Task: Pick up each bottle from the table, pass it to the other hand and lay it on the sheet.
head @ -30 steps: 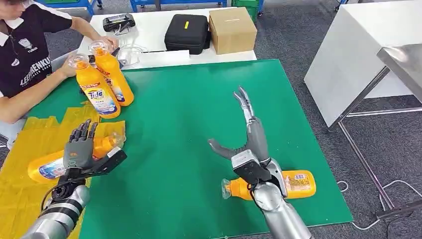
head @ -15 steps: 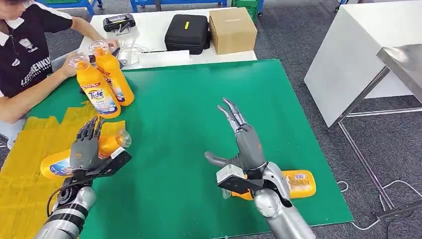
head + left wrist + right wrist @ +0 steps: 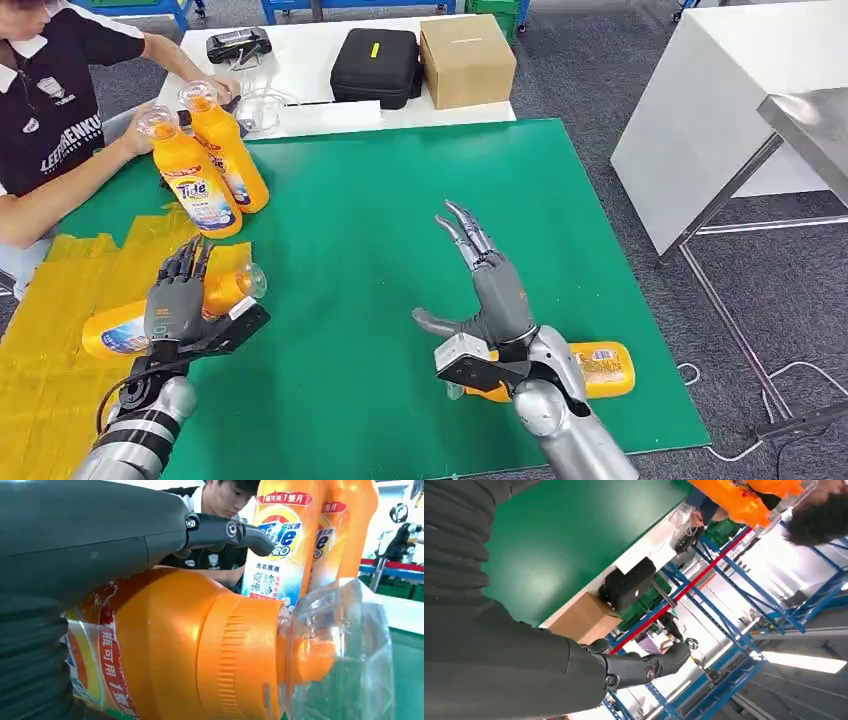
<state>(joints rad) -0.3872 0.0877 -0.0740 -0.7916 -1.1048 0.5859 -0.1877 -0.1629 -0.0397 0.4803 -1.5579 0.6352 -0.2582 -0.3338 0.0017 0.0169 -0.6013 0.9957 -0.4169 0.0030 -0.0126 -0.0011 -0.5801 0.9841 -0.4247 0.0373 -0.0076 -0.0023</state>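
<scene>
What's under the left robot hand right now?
An orange bottle lies on its side on the yellow sheet beneath the left robot hand, clear cap toward the green mat. The hand covers its middle; contact can't be judged.

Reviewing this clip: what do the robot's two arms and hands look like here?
Both arms are silver, ribbed metal near the wrist. The left robot hand and right robot hand are grey with slim fingers, dark on the left and silver on the right, and a thick grey thumb. A black box sits at each wrist; a thin black cable loops by the left one.
</scene>
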